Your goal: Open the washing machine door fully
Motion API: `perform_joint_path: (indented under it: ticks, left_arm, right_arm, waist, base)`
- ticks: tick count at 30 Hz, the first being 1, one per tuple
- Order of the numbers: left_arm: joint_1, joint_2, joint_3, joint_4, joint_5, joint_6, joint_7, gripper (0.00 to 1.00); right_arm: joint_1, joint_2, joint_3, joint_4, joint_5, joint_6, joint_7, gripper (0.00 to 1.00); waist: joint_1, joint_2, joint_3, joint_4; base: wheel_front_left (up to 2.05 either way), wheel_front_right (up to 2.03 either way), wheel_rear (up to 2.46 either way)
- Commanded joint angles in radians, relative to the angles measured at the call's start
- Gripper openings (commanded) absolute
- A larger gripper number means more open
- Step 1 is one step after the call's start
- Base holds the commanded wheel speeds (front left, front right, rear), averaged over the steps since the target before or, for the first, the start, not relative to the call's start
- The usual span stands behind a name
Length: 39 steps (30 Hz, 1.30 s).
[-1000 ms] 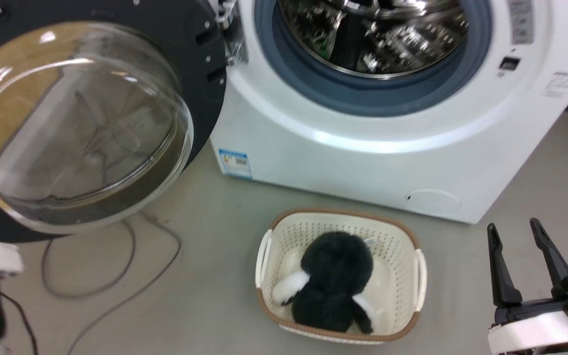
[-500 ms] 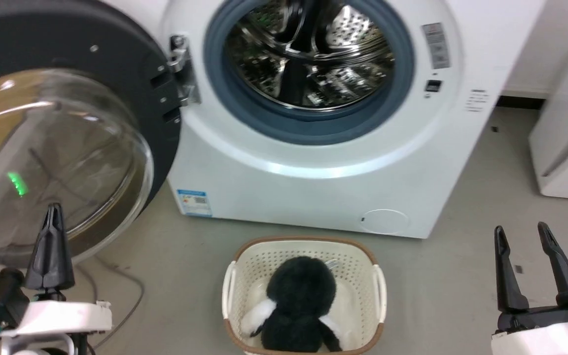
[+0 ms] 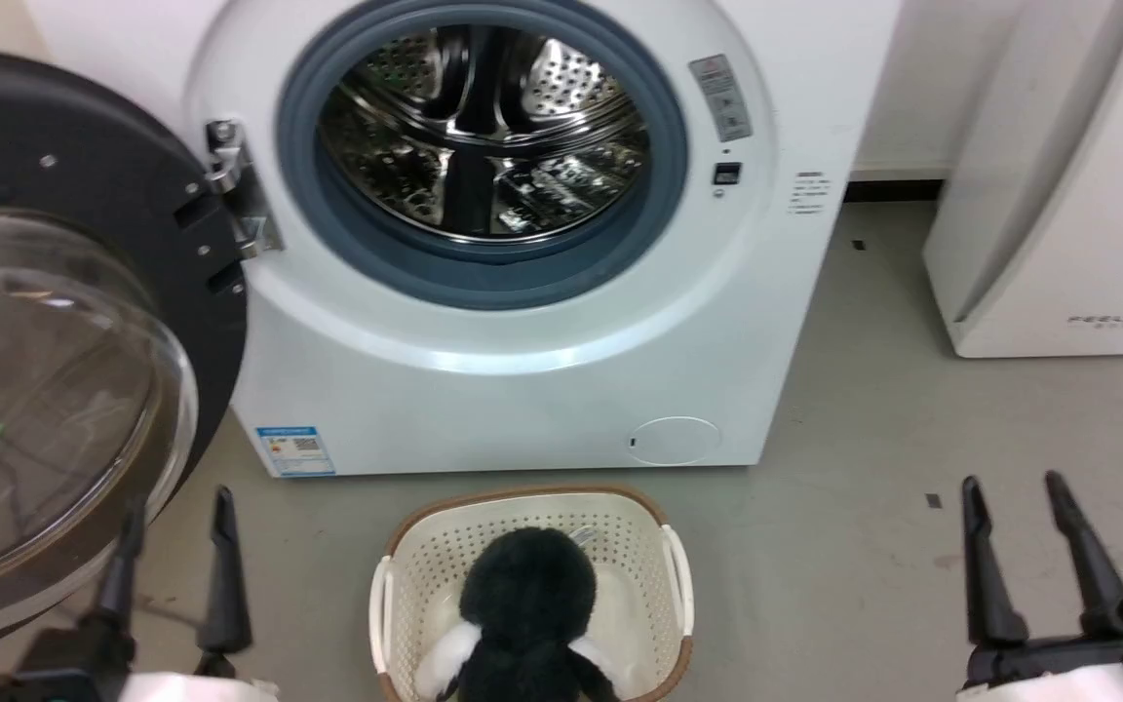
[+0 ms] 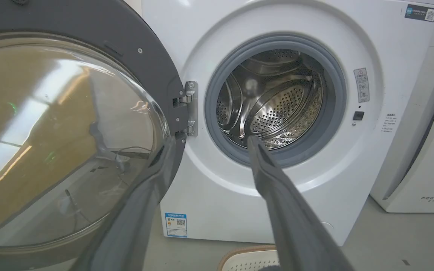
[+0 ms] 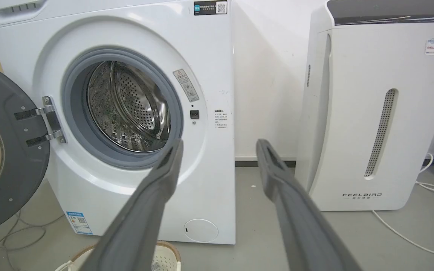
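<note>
The washing machine (image 3: pixel 522 390) is a white front-loader showing its steel drum (image 3: pixel 484 136) inside a blue-grey gasket. Its black round door (image 3: pixel 84 127) with the bulging glass bowl stands swung wide to the left on its metal hinge (image 3: pixel 235 200). My left gripper (image 3: pixel 178 499) is open low in front of the door's lower edge, touching nothing. In the left wrist view the left gripper (image 4: pixel 211 140) points at the hinge side of the opening, beside the door (image 4: pixel 70 131). My right gripper (image 3: pixel 1010 483) is open and empty over the floor at the lower right, and the right gripper (image 5: pixel 220 143) faces the machine's (image 5: pixel 209 56) right side.
A cream laundry basket (image 3: pixel 620 546) holding a black-and-white plush toy (image 3: pixel 527 604) stands on the floor before the machine. A white FEELBIRD appliance (image 3: pixel 1059 195) stands at the right, with a white cable (image 5: pixel 401 233) beside it. Grey floor lies between them.
The head camera has shifted, so the machine now sits lower and further left. My left gripper came into view shut, then its fingers spread apart. The right gripper stayed open.
</note>
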Motion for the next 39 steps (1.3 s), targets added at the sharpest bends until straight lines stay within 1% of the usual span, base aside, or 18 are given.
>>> perform_joint_path:
  ticks: [1, 6, 8, 9, 39]
  left_arm:
    - [0.027, -0.006, -0.016, 0.008, 0.001, -0.004, -0.004, 1.0]
    - [0.052, -0.009, -0.072, 0.015, -0.038, -0.004, -0.004, 1.0]
    - [0.058, -0.009, -0.072, 0.021, -0.053, -0.004, -0.004, 1.0]
    - [0.06, -0.009, -0.071, 0.023, -0.059, -0.004, -0.004, 0.0]
    - [0.02, -0.013, -0.106, 0.022, -0.014, 0.032, 0.066, 0.0]
  right_arm:
    - [0.019, 0.003, 0.009, 0.001, 0.014, 0.001, -0.004, 1.0]
    - [0.036, 0.003, 0.006, 0.004, 0.033, 0.001, -0.004, 1.0]
    - [0.039, 0.003, 0.008, 0.006, 0.036, 0.001, -0.004, 1.0]
    - [0.04, 0.003, 0.009, 0.007, 0.037, 0.001, -0.004, 0.0]
    - [0.0, 0.001, 0.029, 0.019, -0.004, 0.0, 0.065, 0.0]
  waist:
    - [0.0001, -0.0001, -0.003, -0.015]
    - [0.0001, -0.0001, -0.008, -0.028]
    - [0.0001, -0.0001, -0.008, -0.033]
    - [0.0001, -0.0001, -0.008, -0.035]
    - [0.0001, -0.0001, -0.006, -0.021]
  base:
    - [0.0, 0.0, 0.0]
    - [0.0, 0.0, 0.0]
    - [0.0, 0.0, 0.0]
    - [0.0, 0.0, 0.0]
    - [0.0, 0.0, 0.0]
